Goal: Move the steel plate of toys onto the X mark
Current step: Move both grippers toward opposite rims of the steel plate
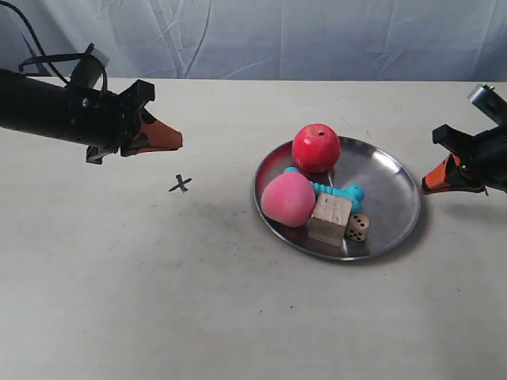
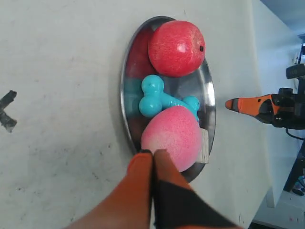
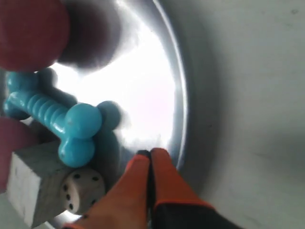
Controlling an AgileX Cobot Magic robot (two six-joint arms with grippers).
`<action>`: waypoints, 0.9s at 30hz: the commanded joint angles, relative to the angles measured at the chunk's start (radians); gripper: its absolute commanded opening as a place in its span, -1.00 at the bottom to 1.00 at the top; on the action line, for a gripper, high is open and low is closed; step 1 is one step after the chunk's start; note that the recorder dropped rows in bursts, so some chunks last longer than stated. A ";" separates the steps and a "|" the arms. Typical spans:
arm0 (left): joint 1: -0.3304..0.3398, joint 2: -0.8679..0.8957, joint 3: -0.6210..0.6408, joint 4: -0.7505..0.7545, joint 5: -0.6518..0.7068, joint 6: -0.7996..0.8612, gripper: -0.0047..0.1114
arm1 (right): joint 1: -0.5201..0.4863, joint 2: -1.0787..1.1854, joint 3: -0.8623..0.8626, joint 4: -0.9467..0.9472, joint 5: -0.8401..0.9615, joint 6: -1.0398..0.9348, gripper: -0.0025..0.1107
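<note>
The steel plate (image 1: 392,190) lies right of centre on the off-white table. It carries the red apple (image 1: 316,147), pink peach (image 1: 288,199), turquoise bone (image 1: 341,192), wooden cube (image 1: 330,218) and die (image 1: 357,227). The black X mark (image 1: 181,184) is inked on the table left of the plate, a hand's width from its rim. My left gripper (image 1: 176,141) hovers shut and empty just beyond the X, pointing at the plate (image 2: 125,86) and peach (image 2: 172,136). My right gripper (image 3: 149,153) is shut and empty, its tips at the plate's rim (image 3: 180,109) near the die (image 3: 83,190).
A pale cloth backdrop (image 1: 261,36) hangs behind the table's far edge. In the left wrist view the right gripper (image 2: 231,104) shows beyond the plate, by the table's side edge. Bare tabletop (image 1: 158,301) stretches in front of the X and plate.
</note>
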 commanded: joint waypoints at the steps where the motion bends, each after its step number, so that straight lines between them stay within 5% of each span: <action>1: -0.003 0.051 -0.021 -0.077 0.053 0.123 -0.92 | -0.008 0.012 -0.006 0.013 -0.090 -0.037 -0.97; 20: -0.005 0.360 -0.220 -0.097 0.216 -0.070 -0.92 | -0.008 0.145 -0.175 -0.120 0.008 -0.031 -0.97; 27: -0.083 0.360 -0.279 -0.044 0.152 -0.061 -0.92 | -0.008 0.145 -0.175 -0.118 -0.014 -0.031 -0.97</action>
